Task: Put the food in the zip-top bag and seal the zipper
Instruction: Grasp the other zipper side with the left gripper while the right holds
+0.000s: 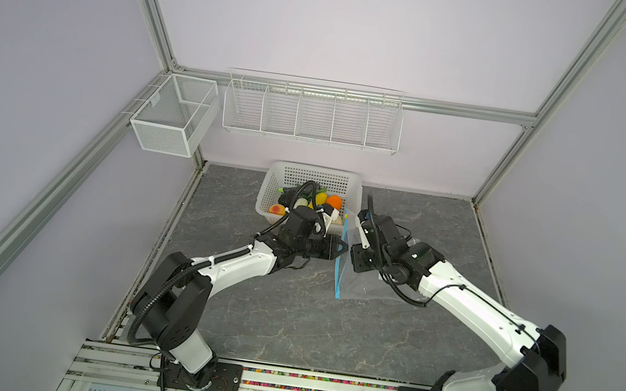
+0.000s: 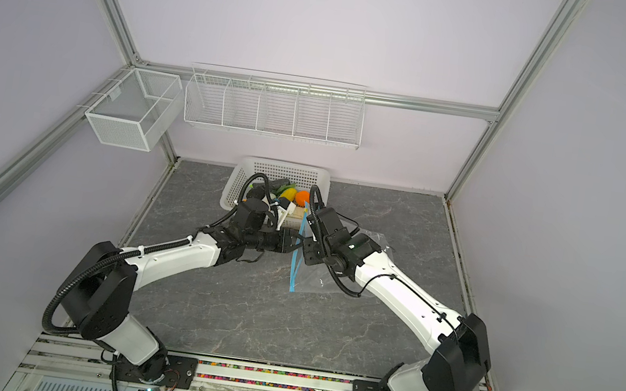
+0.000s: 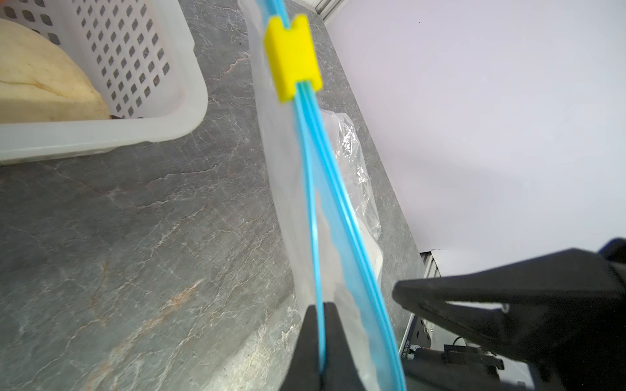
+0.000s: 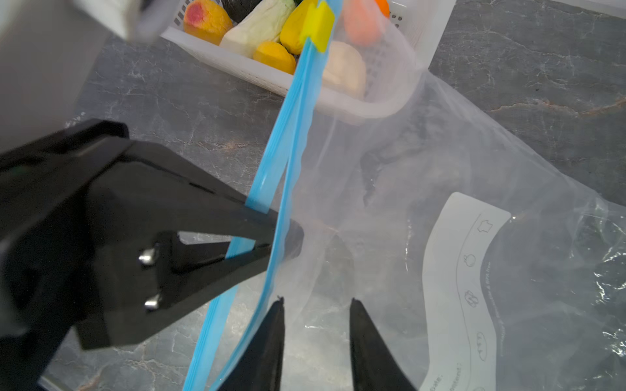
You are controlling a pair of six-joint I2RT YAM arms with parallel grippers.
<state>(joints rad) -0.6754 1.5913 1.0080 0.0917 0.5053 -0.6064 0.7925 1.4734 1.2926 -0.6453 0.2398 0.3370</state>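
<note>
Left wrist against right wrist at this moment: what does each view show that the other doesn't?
Only the left wrist view: the lilac wall. Only the right wrist view: the zip-top bag with its white label, the gap between the right gripper's jaws, and a peach-red piece, a white piece and a yellow piece. Both: the left gripper shut on one lip of the blue zipper, the yellow slider, the white basket and a beige piece.

one zip-top bag (image 4: 440, 162), one basket (image 1: 315, 170), two arms (image 1: 233, 264)
</note>
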